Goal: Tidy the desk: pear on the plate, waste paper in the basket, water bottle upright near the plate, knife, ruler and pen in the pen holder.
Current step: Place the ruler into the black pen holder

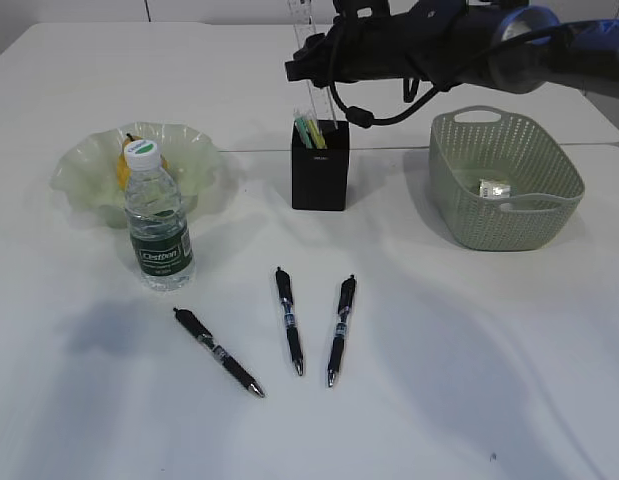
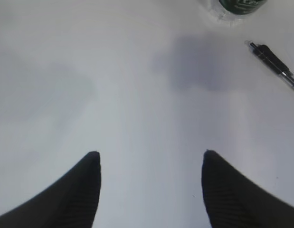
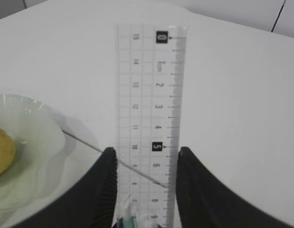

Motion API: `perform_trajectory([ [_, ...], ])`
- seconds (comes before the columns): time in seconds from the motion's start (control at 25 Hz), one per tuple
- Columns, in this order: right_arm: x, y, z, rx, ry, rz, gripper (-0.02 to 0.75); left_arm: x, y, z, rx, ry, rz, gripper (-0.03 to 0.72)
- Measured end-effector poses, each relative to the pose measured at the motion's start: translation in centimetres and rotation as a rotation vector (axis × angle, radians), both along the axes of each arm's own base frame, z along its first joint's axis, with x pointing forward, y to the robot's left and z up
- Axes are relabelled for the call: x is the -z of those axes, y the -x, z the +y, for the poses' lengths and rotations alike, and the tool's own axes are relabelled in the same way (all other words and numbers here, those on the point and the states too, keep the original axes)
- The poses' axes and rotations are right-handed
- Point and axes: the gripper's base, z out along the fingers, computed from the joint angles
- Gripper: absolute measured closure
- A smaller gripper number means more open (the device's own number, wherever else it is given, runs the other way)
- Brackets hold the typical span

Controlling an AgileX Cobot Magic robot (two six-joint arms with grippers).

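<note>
We see the right gripper (image 3: 146, 159) reaching across the middle, above the black pen holder (image 1: 320, 168), its jaws closed on the edges of a clear ruler (image 3: 149, 109). The ruler stands upright with its lower end down among the things in the holder, where greenish and pale sticks already lean (we cannot tell what they are). In the exterior view only a faint strip of the ruler shows beside the dark arm.

The left gripper (image 2: 150, 159) hangs over bare bench (image 1: 469, 380), its jaws apart with nothing between them; the base of the water bottle (image 1: 156, 222) and the end of one pen sit at the top edge of its wrist view.

The bottle stands upright with its cap on, just in front of the pale green wavy plate (image 1: 84, 170), touching or nearly touching its rim. The pear (image 1: 126, 165), yellow, lies on the plate, partly hidden behind the bottle.

Three black pens lie flat on the bench in front of the holder: the left pen (image 1: 218, 351) slanted, the middle pen (image 1: 289, 320) and the right pen (image 1: 341, 330) near each other and close to parallel.

The green basket (image 1: 509, 215) stands to the right of the holder, with a small crumpled piece of waste paper (image 1: 494, 188) inside it.
</note>
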Motion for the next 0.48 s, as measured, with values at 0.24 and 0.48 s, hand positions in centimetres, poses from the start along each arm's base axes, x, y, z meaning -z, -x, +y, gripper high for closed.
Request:
perform_trajectory([
  [0.24, 0.7, -1.1, 0.1, 0.027, -0.009, -0.036, 0.465, 0.0, -0.1, 0.0, 0.0, 0.001, -0.013, 0.221],
  [0.48, 1.9, -1.4, 0.3, 0.017, -0.006, -0.011, 0.465, -0.1, -0.2, 0.0, -0.001, 0.002, -0.021, 0.222],
])
